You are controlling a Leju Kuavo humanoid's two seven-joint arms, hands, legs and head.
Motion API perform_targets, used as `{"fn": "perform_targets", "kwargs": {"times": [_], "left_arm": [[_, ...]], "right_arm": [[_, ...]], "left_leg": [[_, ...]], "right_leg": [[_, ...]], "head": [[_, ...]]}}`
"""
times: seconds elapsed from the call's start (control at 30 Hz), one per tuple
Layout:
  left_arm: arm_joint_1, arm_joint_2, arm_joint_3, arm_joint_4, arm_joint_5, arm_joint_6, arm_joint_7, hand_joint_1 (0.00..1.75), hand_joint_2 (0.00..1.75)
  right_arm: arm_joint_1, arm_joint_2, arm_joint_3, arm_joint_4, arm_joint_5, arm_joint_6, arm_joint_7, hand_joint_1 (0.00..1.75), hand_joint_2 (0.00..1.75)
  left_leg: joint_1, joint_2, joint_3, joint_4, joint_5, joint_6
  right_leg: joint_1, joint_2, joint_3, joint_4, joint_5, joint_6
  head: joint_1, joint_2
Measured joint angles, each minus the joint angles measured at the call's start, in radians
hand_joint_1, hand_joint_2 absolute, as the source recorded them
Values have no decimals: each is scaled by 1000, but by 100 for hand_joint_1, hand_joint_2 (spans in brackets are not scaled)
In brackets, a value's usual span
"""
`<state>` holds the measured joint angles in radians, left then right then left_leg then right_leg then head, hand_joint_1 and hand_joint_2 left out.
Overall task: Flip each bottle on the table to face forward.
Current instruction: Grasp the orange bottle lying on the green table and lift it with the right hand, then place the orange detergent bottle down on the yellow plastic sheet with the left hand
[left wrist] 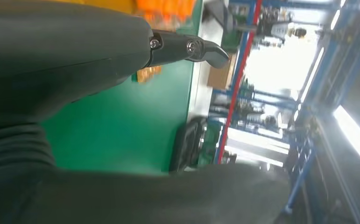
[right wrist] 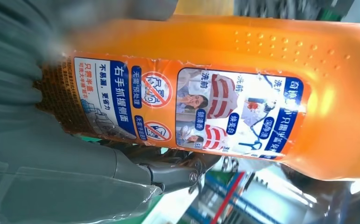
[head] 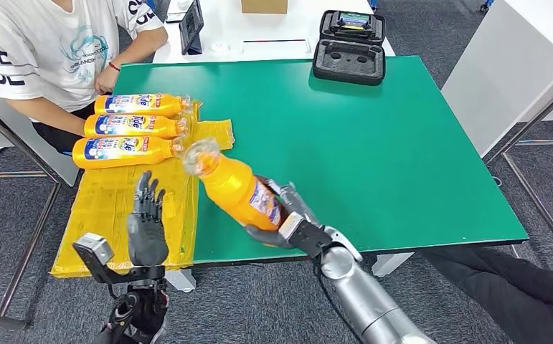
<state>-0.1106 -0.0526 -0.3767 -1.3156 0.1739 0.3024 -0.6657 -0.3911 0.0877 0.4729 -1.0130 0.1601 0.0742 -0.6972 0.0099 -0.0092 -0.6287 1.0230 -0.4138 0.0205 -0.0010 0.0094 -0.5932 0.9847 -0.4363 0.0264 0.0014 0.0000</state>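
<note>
One orange bottle (head: 239, 191), back label showing, sits gripped in the right hand (head: 296, 223); left hand (head: 146, 222) spread.

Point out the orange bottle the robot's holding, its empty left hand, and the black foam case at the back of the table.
Orange plastic bottle (head: 236, 188): head view, bare body.
Dark left hand (head: 146, 228): head view, palm.
Black foam case (head: 348, 62): head view, lower tray.

The right hand (head: 292, 223) hides the base of the held bottle (head: 239, 189), whose back-label print is too small to read, its cap end blurred.
</note>
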Motion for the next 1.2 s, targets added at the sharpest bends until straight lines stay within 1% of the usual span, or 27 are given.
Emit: {"fn": "perform_targets", "kwargs": {"times": [0.23, 0.33, 0.5, 0.8, 0.97, 1.2], "left_arm": [[-56, -3, -78, 30, -8, -11, 8, 0, 175], [-70, -3, -107, 43, -11, -19, 10, 0, 175], [-76, -3, -143, 54, -12, -30, 11, 0, 175], [-81, -3, -172, 57, -13, -46, 15, 0, 175], [-71, 0, -210, 54, -21, -72, 28, 0, 175], [-69, 10, -231, 51, -33, -91, 44, 0, 175]], "right_arm": [[22, 46, 36, 59, 1, 3, 0, 174, 175], [32, 57, 42, 83, 2, 0, 0, 173, 175], [38, 60, 42, 105, 2, -1, 0, 173, 175], [43, 60, 39, 121, 4, -1, 0, 173, 175], [51, 60, 21, 121, 17, 10, 0, 173, 175], [54, 59, -1, 120, 27, 23, -2, 173, 175]], "left_leg": [[0, 0, 0, 0, 0, 0], [0, 0, 0, 0, 0, 0], [0, 0, 0, 0, 0, 0], [0, 0, 0, 0, 0, 0], [0, 0, 0, 0, 0, 0], [0, 0, 0, 0, 0, 0]], "right_leg": [[0, 0, 0, 0, 0, 0], [0, 0, 0, 0, 0, 0], [0, 0, 0, 0, 0, 0], [0, 0, 0, 0, 0, 0], [0, 0, 0, 0, 0, 0], [0, 0, 0, 0, 0, 0]], "head": [[0, 0], [0, 0], [0, 0], [0, 0], [0, 0], [0, 0]]}}
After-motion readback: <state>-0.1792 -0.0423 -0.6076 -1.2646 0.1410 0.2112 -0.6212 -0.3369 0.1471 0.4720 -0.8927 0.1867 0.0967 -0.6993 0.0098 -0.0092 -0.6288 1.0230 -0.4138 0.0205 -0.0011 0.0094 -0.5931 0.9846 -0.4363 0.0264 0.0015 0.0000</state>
